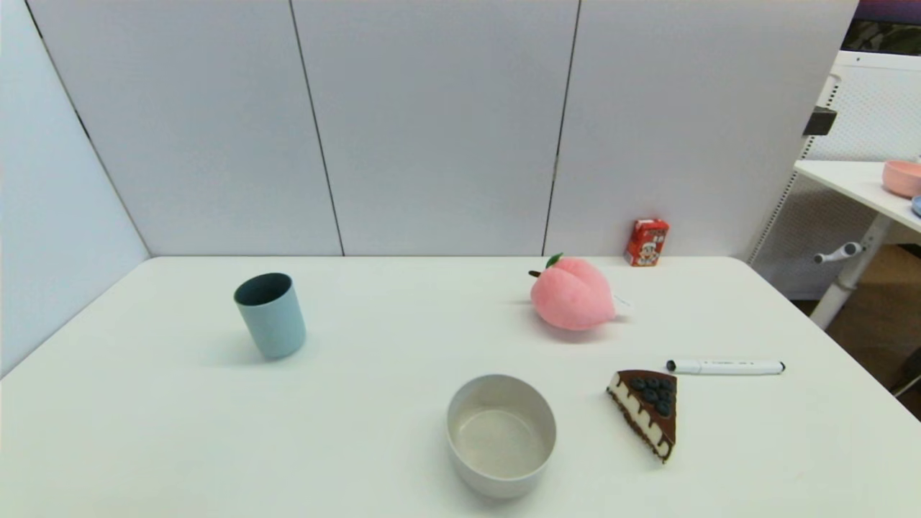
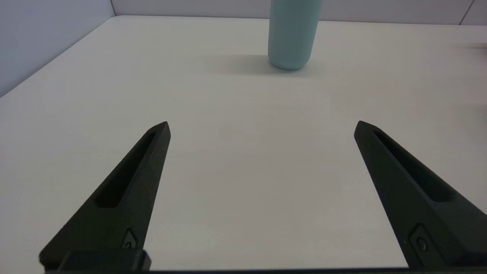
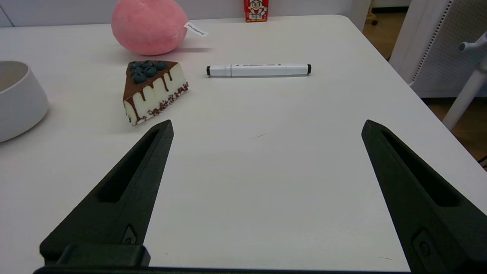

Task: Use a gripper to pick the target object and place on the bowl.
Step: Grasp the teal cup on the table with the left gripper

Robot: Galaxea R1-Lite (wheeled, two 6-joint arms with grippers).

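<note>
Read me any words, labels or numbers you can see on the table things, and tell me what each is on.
Peach toy tag: looks like "HUGMIS", upside down, uncertain.
Marker: small print along the barrel, too small to read.
Red carton: cartoon face only, no lettering I can read.
Cup, bowl, cake slice: none.
</note>
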